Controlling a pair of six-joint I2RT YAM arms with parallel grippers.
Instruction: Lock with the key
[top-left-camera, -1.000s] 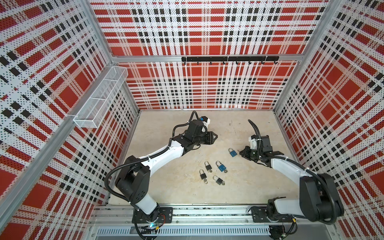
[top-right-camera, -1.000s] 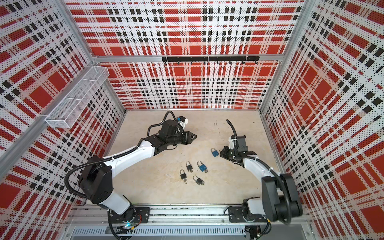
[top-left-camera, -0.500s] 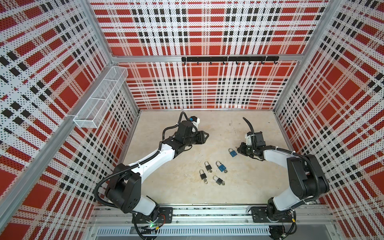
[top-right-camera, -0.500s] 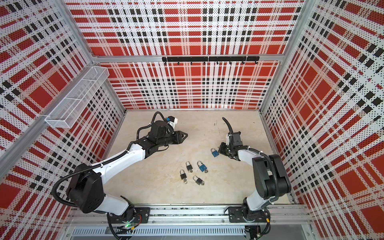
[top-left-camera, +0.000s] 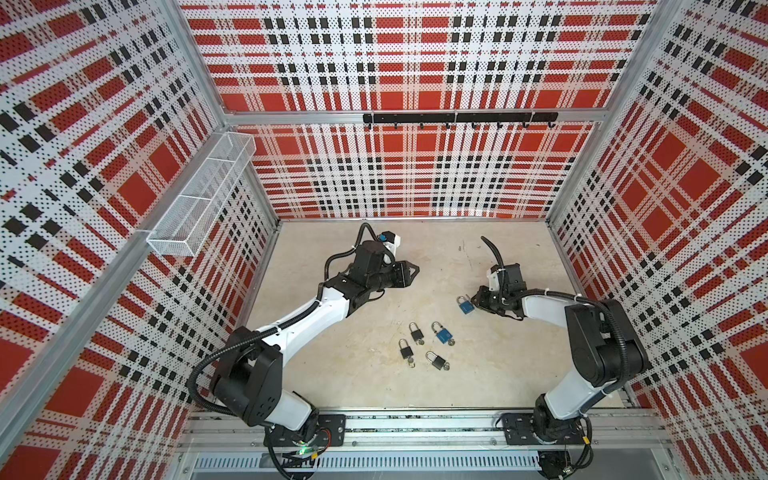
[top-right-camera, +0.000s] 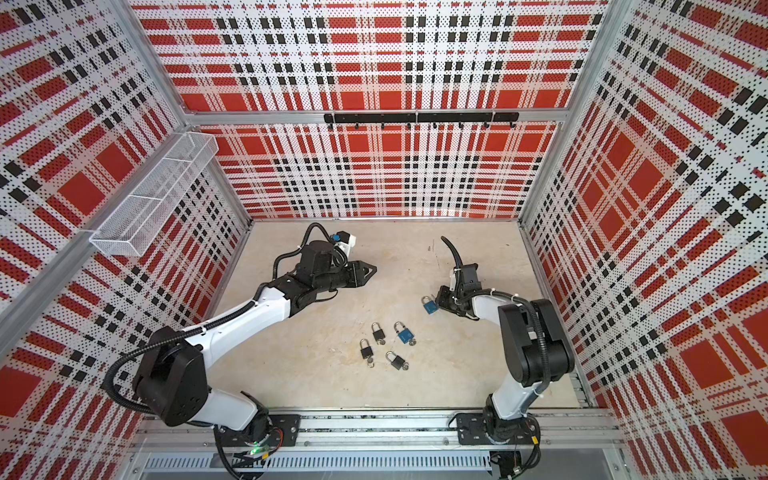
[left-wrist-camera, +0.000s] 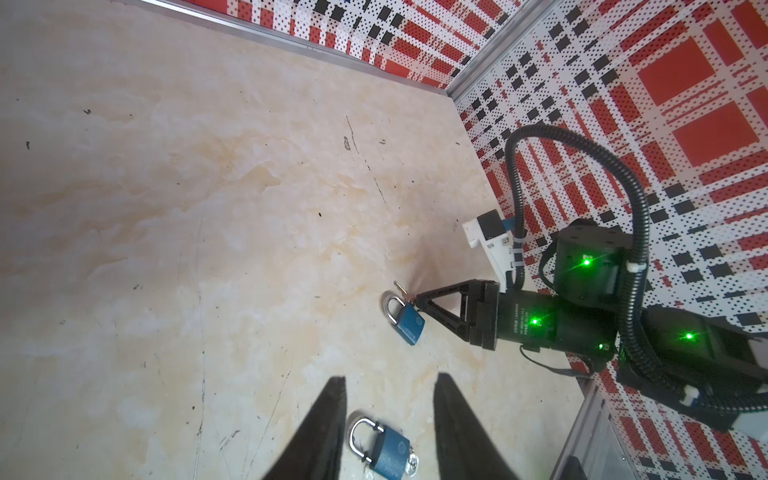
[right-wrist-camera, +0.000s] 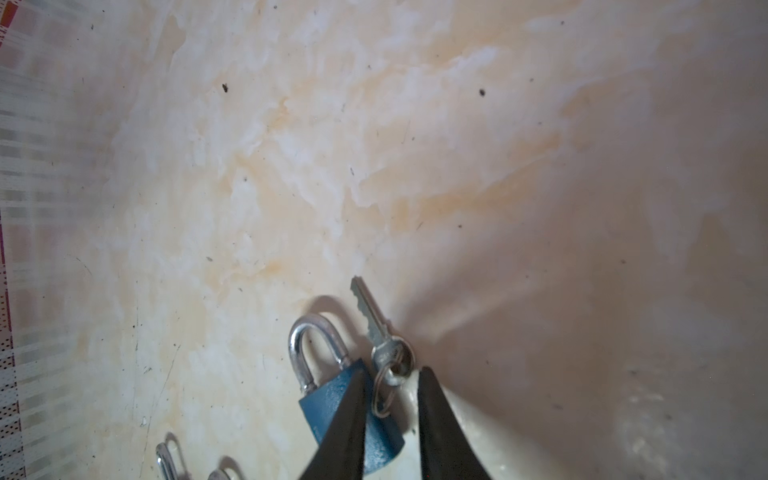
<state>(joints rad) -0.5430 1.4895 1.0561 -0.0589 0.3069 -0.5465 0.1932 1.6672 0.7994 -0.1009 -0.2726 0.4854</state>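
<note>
Everything here turns on the lone blue padlock (right-wrist-camera: 324, 403) lying flat on the table (top-left-camera: 374, 386). The right gripper (right-wrist-camera: 391, 374) sits low right at it, while the left gripper (left-wrist-camera: 390, 377) hangs well apart from it on the far side, so the right arm is plainly the nearer. The key (right-wrist-camera: 370, 316) lies flat just beside the padlock's shackle (right-wrist-camera: 316, 328), roughly parallel to it. Its blade points straight away from the right gripper, and its head and key ring (right-wrist-camera: 384, 392) are the near end. The right jaws stand narrowly apart with the ring in the gap between them, not pinched, and one finger overlaps the padlock's body in the right wrist view. The key is not in the lock. The keyway end of the body is hidden under the gripper, so the key probably has to be lifted by its head and turned round to point at that end. The shackle looks seated, though whether it is latched I cannot tell. The left jaws are partly open on nothing — free, I would judge, to steady the body. Four more padlocks (top-left-camera: 426, 347) sit in a cluster near the lone one, toward the arms' bases. The wire basket (top-left-camera: 199, 199) — high on the side wall, far from the padlock — shows nothing inside.
</note>
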